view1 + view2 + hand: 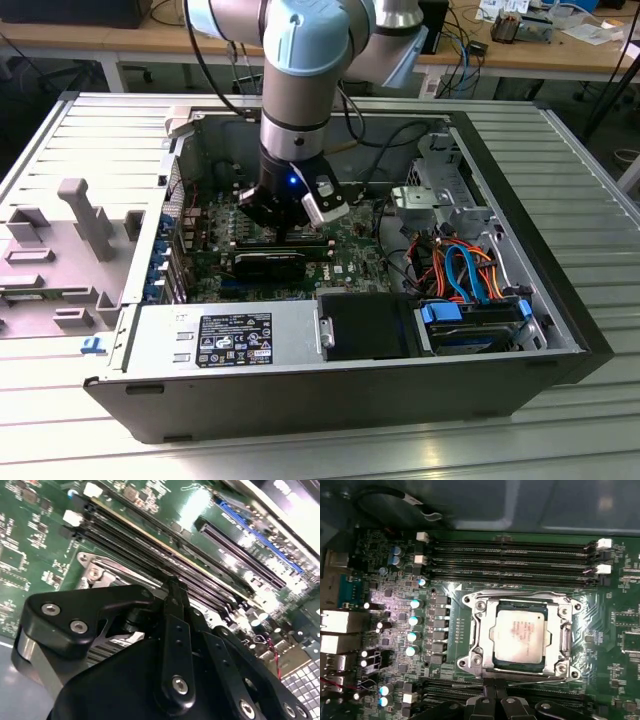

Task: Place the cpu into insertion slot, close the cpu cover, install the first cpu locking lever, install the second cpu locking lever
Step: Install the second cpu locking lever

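The gripper (pixel 283 232) hangs low inside an open computer case (pixel 560 300), its black fingers (pixel 172 602) drawn together into one narrow tip with nothing between them. In the first wrist view, that tip (pixel 496 696) sits at the edge of the socket frame, by the memory slots (pixel 510 555) on the near side. The cpu (pixel 520 635) lies flat in the insertion slot (pixel 479 645), its silver-grey top showing through the square window of the cpu cover (pixel 565 640), which lies down over it. Around the socket spreads the green motherboard (pixel 615 680). In the exterior view, the arm (pixel 300 90) reaches down into the case, with bundled cables (pixel 465 270) and a drive bay toward the exterior view's right.
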